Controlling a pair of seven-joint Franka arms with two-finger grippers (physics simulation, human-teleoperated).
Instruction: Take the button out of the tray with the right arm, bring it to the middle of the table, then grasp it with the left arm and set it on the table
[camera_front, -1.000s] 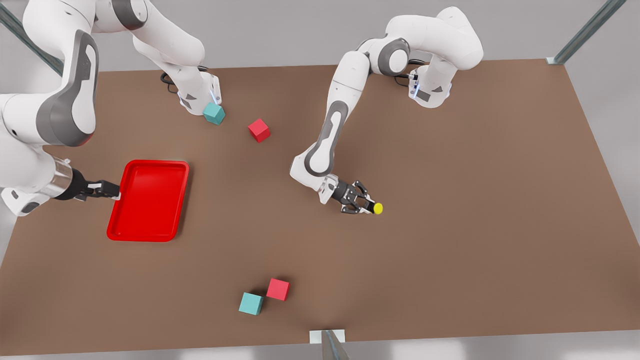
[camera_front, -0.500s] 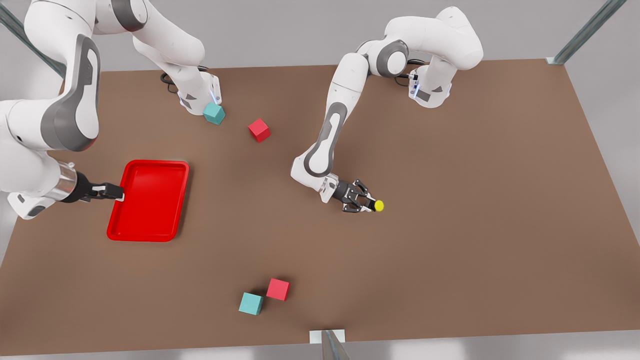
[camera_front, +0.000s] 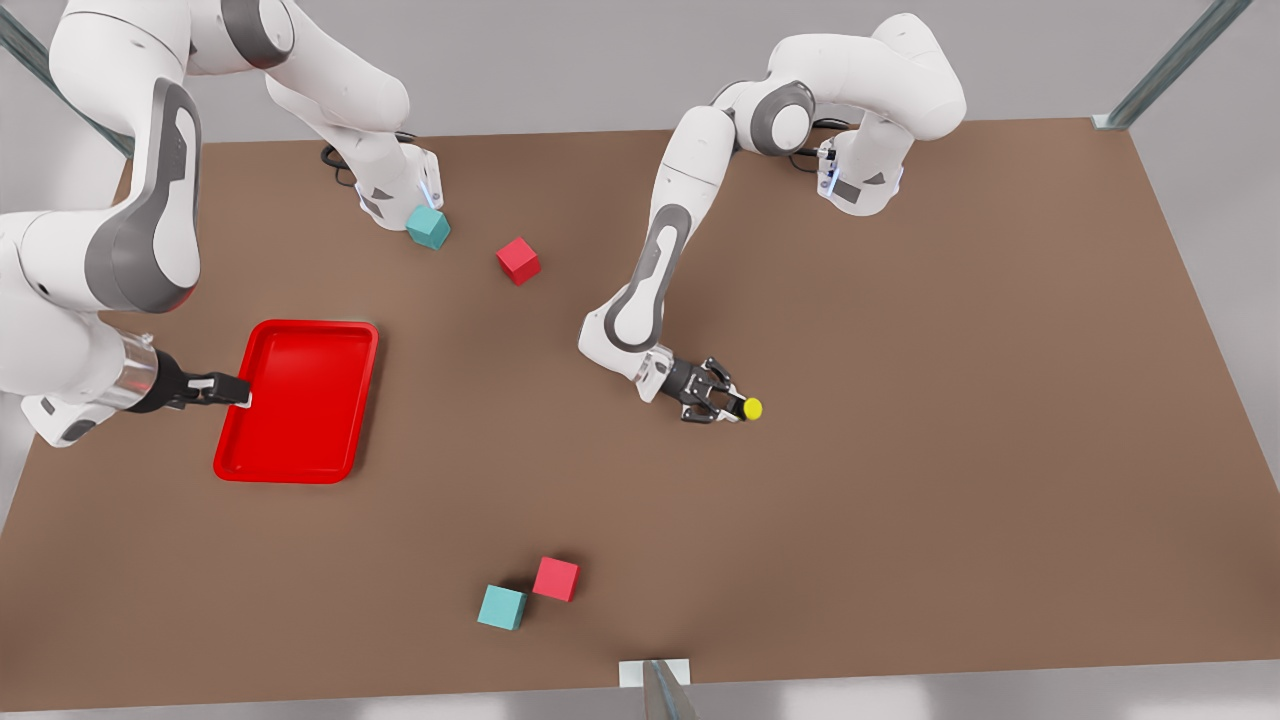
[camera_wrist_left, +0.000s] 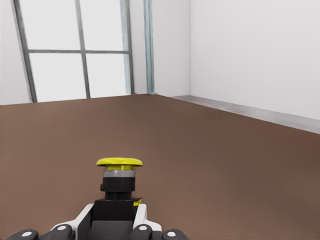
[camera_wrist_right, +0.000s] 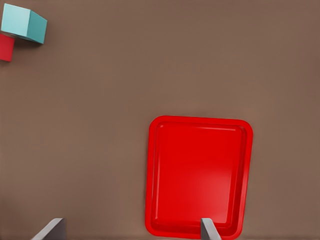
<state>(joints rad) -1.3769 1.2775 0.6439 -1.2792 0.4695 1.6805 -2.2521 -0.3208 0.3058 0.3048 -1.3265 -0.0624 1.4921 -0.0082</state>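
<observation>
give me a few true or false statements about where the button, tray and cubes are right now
1. The left tool is shut on the button. True.
2. The button lies in the tray. False: it is held near the middle of the table, far from the tray.
3. The right tool is open, at the tray's edge on the front view's left. True.
4. Three teal cubes are on the table. False: two, the far teal cube and the near teal cube.
5. The near red cube sits right beside the near teal cube. True.
</observation>
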